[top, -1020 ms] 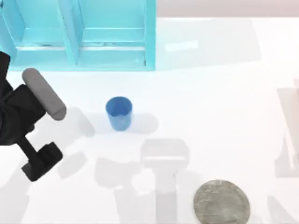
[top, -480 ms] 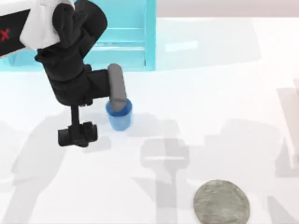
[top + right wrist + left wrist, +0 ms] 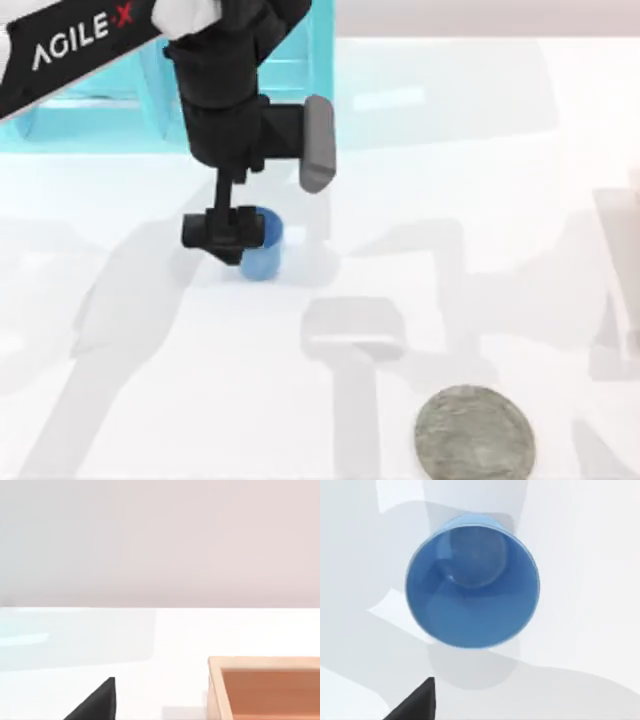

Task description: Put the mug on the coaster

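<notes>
The left gripper [image 3: 228,235] is positioned directly above the mug [image 3: 262,256], which stands upright on the white table [image 3: 480,250] left of centre; whether its fingers are apart cannot be told. The coaster [image 3: 474,434] is seen well apart, at the near right edge.

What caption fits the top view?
Left gripper poised over the blue mug, grey coaster waiting nearby.
</notes>
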You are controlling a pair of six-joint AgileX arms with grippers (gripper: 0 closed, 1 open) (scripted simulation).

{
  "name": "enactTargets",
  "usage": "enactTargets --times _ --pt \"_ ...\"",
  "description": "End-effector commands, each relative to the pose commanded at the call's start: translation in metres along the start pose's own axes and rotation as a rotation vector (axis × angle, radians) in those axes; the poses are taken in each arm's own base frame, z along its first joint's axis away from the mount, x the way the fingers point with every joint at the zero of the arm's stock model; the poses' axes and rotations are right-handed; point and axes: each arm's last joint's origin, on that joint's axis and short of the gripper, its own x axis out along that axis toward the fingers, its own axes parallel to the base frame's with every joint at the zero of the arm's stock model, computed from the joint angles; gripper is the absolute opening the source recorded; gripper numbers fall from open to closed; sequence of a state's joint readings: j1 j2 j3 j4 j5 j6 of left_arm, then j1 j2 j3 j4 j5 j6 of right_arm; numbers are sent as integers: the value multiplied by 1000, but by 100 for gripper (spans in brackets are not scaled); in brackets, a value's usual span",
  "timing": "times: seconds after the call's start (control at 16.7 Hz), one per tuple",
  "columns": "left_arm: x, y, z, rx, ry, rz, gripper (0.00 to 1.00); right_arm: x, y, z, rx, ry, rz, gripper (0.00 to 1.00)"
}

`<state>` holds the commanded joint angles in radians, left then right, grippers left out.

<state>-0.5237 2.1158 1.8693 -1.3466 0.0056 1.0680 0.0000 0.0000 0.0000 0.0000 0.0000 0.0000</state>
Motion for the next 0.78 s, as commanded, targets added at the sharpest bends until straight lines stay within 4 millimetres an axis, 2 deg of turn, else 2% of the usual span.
enactTargets --times 0.24,0.54,0.66,0.78 --pt "-10 4 7 7 -8 22 100 0 0 0 0 0 0 100" --pt "-11 5 4 1 -10 25 100 0 0 0 0 0 0 100" --pt "-6 5 5 4 -9 23 100 0 0 0 0 0 0 100" --pt "11 7 7 7 -7 19 100 0 0 0 0 0 0 100"
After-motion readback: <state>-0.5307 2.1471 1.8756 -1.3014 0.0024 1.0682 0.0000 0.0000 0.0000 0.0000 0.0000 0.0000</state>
